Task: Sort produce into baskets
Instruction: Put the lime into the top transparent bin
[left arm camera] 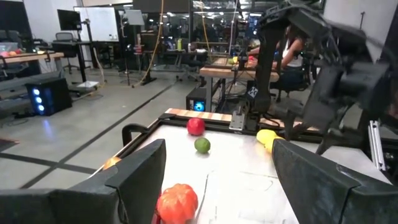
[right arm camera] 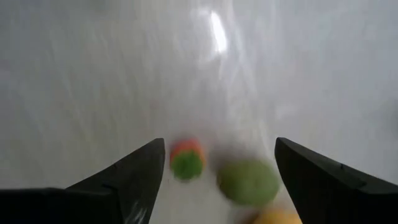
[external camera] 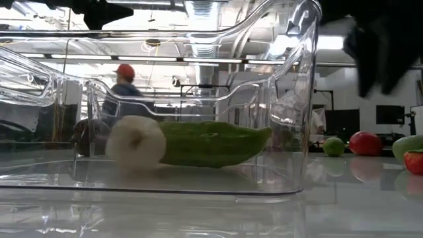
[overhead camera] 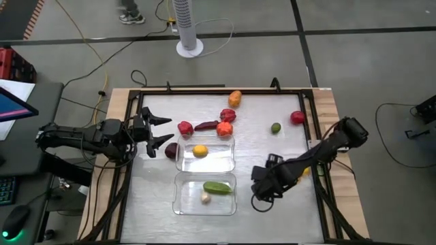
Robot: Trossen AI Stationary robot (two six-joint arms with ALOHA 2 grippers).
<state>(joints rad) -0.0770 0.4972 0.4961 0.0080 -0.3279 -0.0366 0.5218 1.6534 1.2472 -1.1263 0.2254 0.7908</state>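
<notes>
Two clear tubs stand side by side at mid-table. The far tub holds a yellow piece. The near tub holds a green cucumber and a pale garlic bulb. Loose produce lies beyond the tubs: red pieces, an orange one, a lime and a dark purple one. My left gripper is open and level, left of the far tub, facing a red-orange piece. My right gripper points down, open, right of the near tub, above a small orange-and-green piece and a green one.
A dark raised frame borders the table. A red piece lies near the far right corner, and a yellow one lies by my right arm. A standing fan and cables are on the floor beyond. A person shows in the room behind.
</notes>
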